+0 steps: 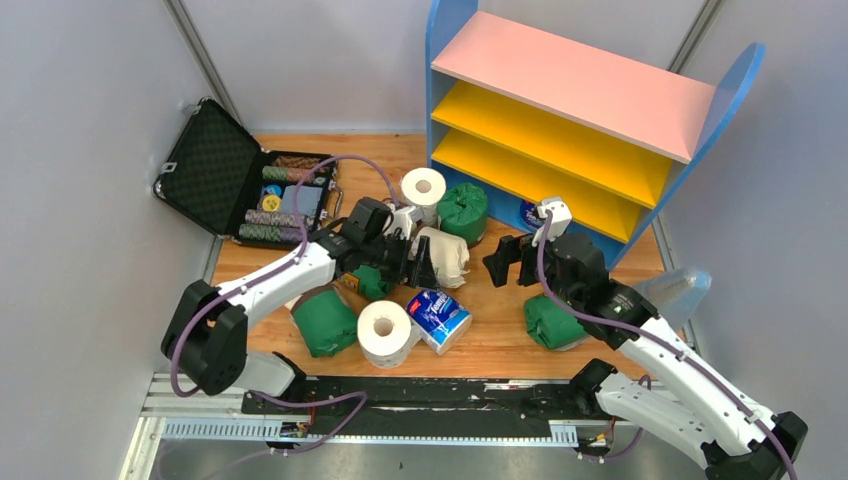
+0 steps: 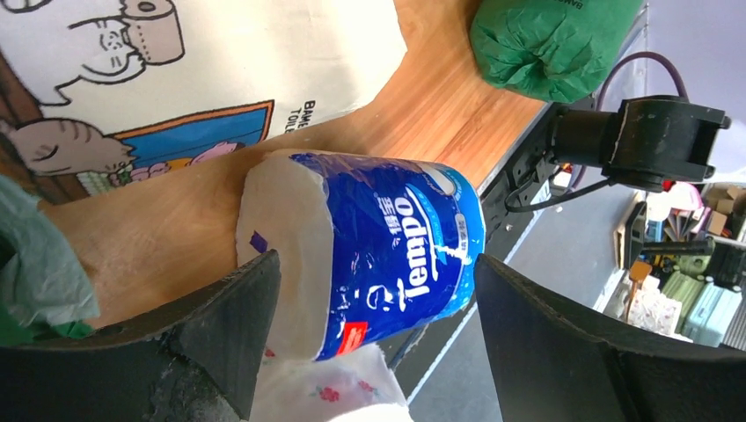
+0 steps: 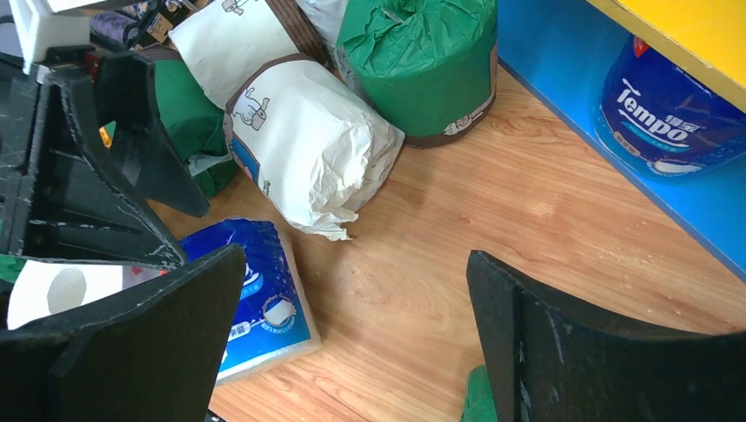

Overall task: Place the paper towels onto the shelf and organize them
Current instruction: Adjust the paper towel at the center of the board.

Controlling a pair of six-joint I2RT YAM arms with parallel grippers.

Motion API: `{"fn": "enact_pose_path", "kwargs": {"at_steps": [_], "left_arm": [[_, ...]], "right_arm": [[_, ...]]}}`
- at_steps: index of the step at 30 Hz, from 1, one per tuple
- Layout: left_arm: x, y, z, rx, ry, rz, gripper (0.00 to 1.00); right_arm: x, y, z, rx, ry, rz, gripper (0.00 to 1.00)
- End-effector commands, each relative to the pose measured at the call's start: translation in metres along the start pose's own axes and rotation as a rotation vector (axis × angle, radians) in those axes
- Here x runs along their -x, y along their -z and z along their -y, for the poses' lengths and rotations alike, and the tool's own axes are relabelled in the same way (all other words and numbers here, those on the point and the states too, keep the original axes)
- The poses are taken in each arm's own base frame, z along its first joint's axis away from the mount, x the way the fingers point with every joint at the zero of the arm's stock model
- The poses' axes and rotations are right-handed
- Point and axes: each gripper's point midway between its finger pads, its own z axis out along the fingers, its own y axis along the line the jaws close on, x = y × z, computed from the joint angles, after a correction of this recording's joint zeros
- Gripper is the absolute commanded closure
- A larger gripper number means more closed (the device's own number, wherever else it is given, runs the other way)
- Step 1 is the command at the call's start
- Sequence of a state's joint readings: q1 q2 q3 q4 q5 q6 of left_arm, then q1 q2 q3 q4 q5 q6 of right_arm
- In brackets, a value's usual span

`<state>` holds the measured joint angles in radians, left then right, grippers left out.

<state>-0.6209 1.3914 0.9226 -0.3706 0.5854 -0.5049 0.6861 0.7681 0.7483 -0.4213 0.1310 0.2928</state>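
The shelf (image 1: 580, 110) stands at the back right with one blue-and-white roll (image 1: 528, 213) under its lowest yellow board, also in the right wrist view (image 3: 669, 114). My left gripper (image 1: 418, 264) is open; in its wrist view (image 2: 378, 325) a blue-and-white roll (image 2: 396, 237) lies beyond and between the fingers, not gripped. A cream roll (image 1: 445, 255) lies right beside it. My right gripper (image 1: 508, 260) is open and empty over bare wood (image 3: 352, 325). Green rolls (image 1: 463, 210) (image 1: 325, 320) (image 1: 552, 322) and bare white rolls (image 1: 423, 188) (image 1: 385, 332) lie around.
An open black case (image 1: 215, 165) with chips lies at the back left. A clear plastic piece (image 1: 680, 290) sits at the right table edge. The two grippers face each other closely; the left one shows in the right wrist view (image 3: 88, 176).
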Motion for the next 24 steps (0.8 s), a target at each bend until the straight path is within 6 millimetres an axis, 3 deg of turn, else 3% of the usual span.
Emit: {"fn": "enact_pose_path", "kwargs": {"at_steps": [1,8,17,24], "left_arm": [[0.001,-0.013,0.005,-0.031,-0.007,0.002,0.12],[-0.011,-0.029,-0.008,-0.022,0.012,-0.04,0.17],[-0.023,-0.038,0.0,-0.101,0.034,-0.1,0.26],[-0.021,-0.036,0.009,-0.13,0.033,-0.083,0.47]], "right_arm": [[0.006,-0.002,0.003,-0.023,-0.016,0.029,0.0],[0.004,-0.003,0.006,-0.041,-0.022,0.026,0.0],[0.005,0.001,0.012,-0.067,-0.035,0.051,0.0],[0.003,-0.002,0.015,-0.087,-0.034,0.046,0.0]]}}
